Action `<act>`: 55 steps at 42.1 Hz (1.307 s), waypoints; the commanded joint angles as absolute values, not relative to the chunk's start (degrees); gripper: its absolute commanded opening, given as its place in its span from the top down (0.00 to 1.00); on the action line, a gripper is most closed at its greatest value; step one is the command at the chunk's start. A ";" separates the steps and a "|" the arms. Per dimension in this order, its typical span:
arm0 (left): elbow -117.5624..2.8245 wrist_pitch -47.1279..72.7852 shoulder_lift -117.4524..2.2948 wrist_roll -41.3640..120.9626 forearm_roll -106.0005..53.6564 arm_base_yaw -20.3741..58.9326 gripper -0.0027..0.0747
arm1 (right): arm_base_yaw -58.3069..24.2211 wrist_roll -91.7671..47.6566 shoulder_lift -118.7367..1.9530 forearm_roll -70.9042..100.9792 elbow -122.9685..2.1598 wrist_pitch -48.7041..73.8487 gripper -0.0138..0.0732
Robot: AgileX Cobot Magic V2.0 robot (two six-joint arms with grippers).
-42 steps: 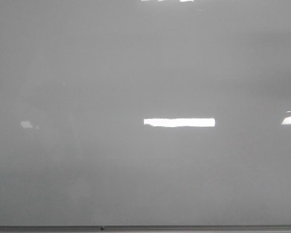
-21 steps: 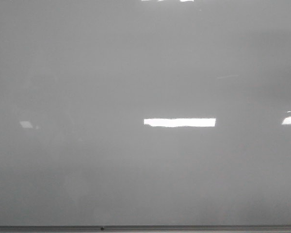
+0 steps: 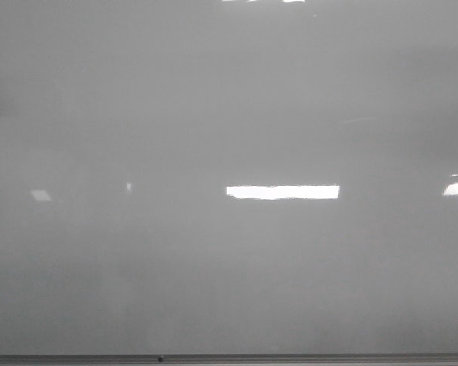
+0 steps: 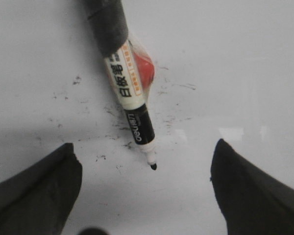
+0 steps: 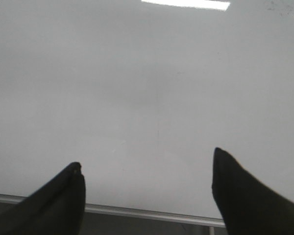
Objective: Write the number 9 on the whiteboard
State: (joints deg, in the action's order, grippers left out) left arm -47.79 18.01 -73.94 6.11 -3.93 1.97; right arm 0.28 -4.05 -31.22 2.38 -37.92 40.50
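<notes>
With no 9 drawn yet on the whiteboard [image 3: 229,252], a marker [image 4: 130,95] fixed ahead of the spread left gripper [image 4: 146,188] points at the slick, rigid board, needing only light pressure; the right gripper [image 5: 147,188] gapes empty.

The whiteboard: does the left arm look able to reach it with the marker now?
Probably yes. In the left wrist view, the marker tip is at or near the whiteboard, and nothing stands between them; actual contact is unclear.

The whiteboard [image 3: 214,267] fills the front frame, its frame edge [image 3: 290,357] along the bottom. In the left wrist frame a marker [image 4: 132,105] slants from top centre down toward the board, tip between the fingers [image 4: 34,193].
</notes>
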 commanded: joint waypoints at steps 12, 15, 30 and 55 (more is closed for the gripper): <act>-51.50 7.75 -79.97 5.68 -4.25 1.95 0.27 | 0.31 -4.60 -31.79 2.50 -39.37 36.38 0.20; -51.50 6.63 -80.62 5.68 -4.25 1.95 0.27 | 0.31 -4.60 -31.79 2.50 -39.37 36.38 0.20; -51.63 4.12 -82.74 5.68 -4.25 1.95 0.46 | 0.31 -4.60 -31.79 2.50 -39.37 36.38 0.20; -55.82 19.19 -77.58 8.01 -3.86 2.34 0.99 | 0.31 -4.60 -31.79 4.52 -42.32 38.17 0.20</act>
